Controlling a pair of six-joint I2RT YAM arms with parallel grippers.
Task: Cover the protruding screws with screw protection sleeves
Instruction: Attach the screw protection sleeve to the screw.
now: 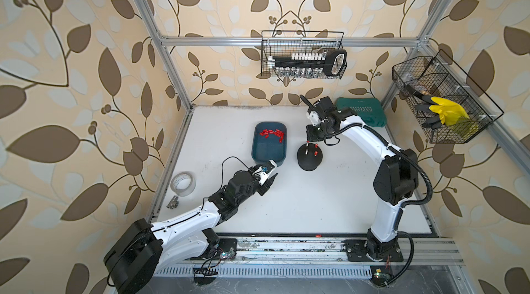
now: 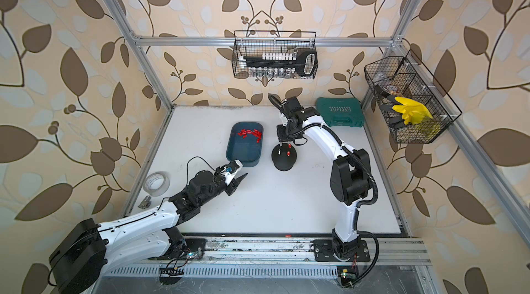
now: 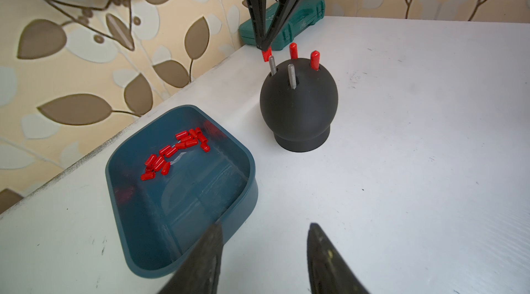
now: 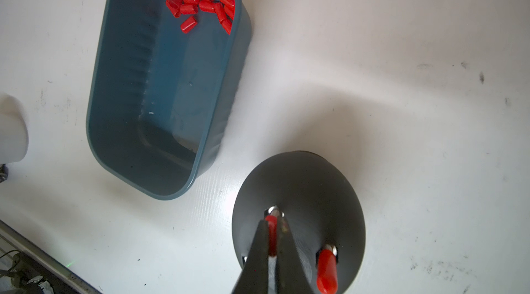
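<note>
Near the middle of a top view, the right gripper (image 1: 308, 141) is clamped on a red sleeve (image 3: 266, 55) at the tip of a bare screw (image 3: 272, 65) on the black ball (image 1: 309, 160). More sleeves (image 1: 272, 133) lie in the blue tray (image 1: 258, 153) to its left. Below the tray, the left gripper (image 1: 274, 170) is apart and empty.

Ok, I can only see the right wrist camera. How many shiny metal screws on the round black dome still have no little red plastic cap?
Observer: Two thin silver screws stand bare on the black round dome; two others wear red plastic sleeves.
Operator: Is my cap on yet?
Observer: No. The right gripper pinches its small red sleeve tilted, right by one bare screw at its tip.
Operator: Where's the other arm?
Observer: The left gripper hangs open and empty beside the dark teal plastic tub.
</note>
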